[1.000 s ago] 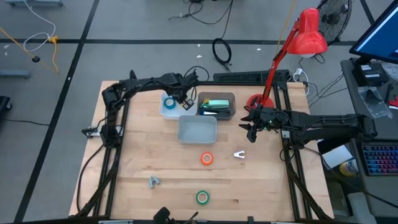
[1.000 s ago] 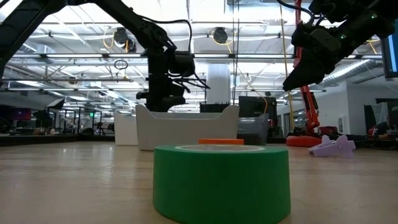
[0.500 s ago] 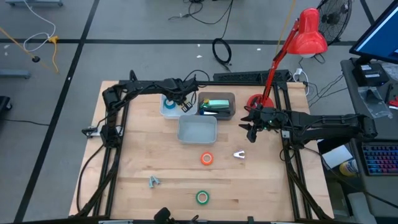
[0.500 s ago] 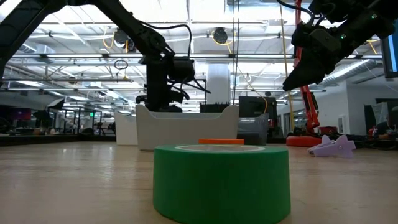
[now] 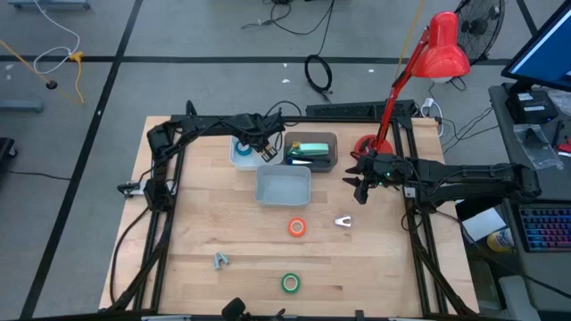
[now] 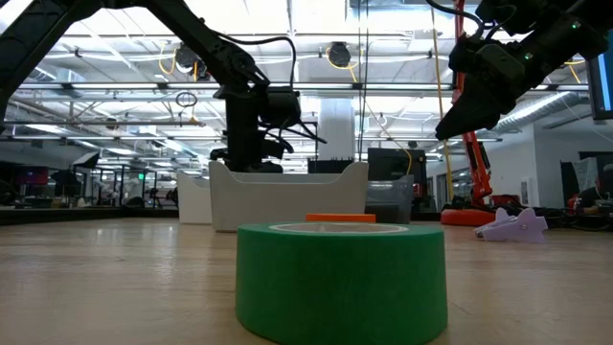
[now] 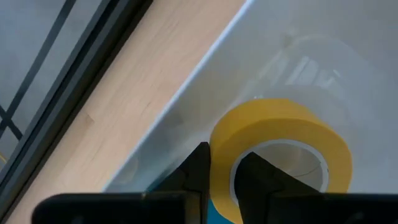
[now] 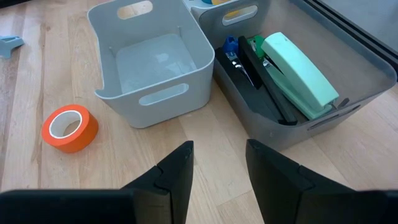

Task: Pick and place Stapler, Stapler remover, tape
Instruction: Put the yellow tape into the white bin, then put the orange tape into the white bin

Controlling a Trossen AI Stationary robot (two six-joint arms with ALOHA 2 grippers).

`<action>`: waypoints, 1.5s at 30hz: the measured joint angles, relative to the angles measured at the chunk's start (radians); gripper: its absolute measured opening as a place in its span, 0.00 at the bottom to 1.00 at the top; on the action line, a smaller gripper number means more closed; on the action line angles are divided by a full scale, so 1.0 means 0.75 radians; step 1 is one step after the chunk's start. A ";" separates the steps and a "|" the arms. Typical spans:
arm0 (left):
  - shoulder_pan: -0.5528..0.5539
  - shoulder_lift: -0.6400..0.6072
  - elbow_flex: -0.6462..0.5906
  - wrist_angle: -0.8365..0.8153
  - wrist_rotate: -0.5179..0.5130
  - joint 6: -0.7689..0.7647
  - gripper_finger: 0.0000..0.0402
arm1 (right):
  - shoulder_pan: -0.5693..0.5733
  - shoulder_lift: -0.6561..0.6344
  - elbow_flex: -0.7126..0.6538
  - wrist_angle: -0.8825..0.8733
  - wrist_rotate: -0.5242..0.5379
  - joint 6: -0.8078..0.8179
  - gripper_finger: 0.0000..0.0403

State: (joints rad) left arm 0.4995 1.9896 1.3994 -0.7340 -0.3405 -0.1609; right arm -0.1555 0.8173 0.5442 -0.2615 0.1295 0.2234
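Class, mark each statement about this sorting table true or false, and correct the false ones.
1. The left gripper is shut on the yellow tape roll over the white bin. True.
2. The pale grey bin holds the orange tape roll. False: that bin is empty; the roll lies on the table beside it.
3. The mint green stapler lies in the dark grey bin. True.
4. The right gripper grips the green tape roll. False: it is open and empty; that roll lies near the table's front edge.
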 joint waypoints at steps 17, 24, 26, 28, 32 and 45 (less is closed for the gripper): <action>-0.003 0.000 0.000 -0.037 -0.001 0.038 0.15 | 0.000 0.000 0.000 0.000 0.000 0.000 0.35; -0.003 0.000 0.000 -0.034 0.011 0.032 0.16 | 0.000 0.000 0.000 0.000 0.000 0.001 0.35; -0.003 0.000 0.000 -0.032 0.025 0.027 0.16 | 0.000 0.000 0.000 0.000 0.000 0.001 0.35; -0.003 0.000 0.000 -0.031 0.035 0.023 0.17 | 0.000 0.000 0.000 0.000 0.000 0.001 0.35; -0.003 0.000 0.000 -0.030 0.030 0.012 0.25 | 0.000 0.000 0.000 0.000 -0.001 0.001 0.35; -0.025 -0.070 0.002 -0.031 -0.067 -0.047 0.45 | 0.000 -0.001 0.000 0.000 -0.004 0.001 0.35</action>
State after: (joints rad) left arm 0.4811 1.9372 1.4006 -0.7571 -0.3909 -0.1963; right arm -0.1555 0.8169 0.5442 -0.2612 0.1265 0.2239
